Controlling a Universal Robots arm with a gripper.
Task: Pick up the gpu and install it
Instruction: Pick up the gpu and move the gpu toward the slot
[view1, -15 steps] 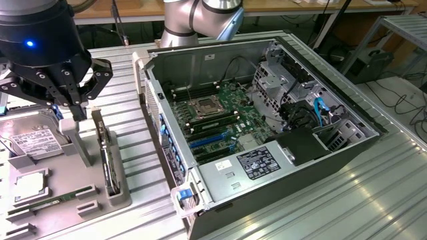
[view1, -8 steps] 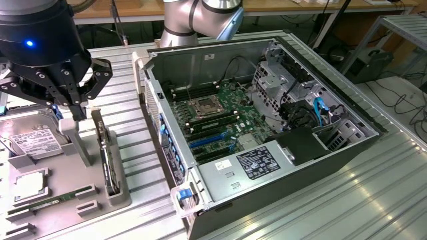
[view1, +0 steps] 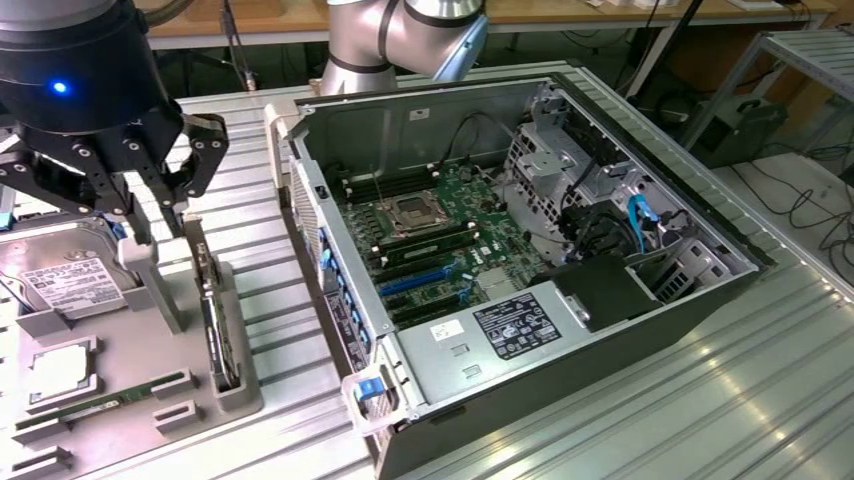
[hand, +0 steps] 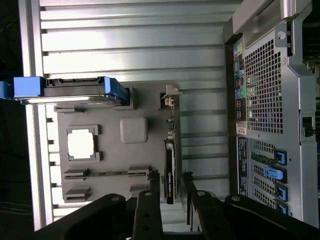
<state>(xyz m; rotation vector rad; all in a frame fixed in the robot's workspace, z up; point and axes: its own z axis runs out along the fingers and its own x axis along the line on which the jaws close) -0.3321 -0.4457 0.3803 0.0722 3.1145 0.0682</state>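
Two dark fingers of the gripper (view1: 158, 215) hang in the exterior view over the grey fixture tray (view1: 140, 345). They are moderately parted and hold nothing, close over one end of the gpu (view1: 214, 320), which stands on its long edge in a slotted holder along the tray's side nearest the computer case (view1: 601, 370). That tray also carries a hard drive (view1: 67, 280) propped on supports, a processor (view1: 60, 368) in a square pocket and a memory stick (view1: 100, 405) in its groove. The case lies open with its motherboard (view1: 441, 240) exposed, and its blue expansion slots look unoccupied as far as I can tell. In the wrist view, the gripper (hand: 170, 176) straddles the gpu (hand: 171, 165) with a thin gap on either side and the tray (hand: 112, 165) beneath. The likely trouble, I judge, is that narrow margin. A small sideways error could set a finger on the card's upper edge, or close on it unevenly, tilting it in its slot so that it binds or slips coming out.
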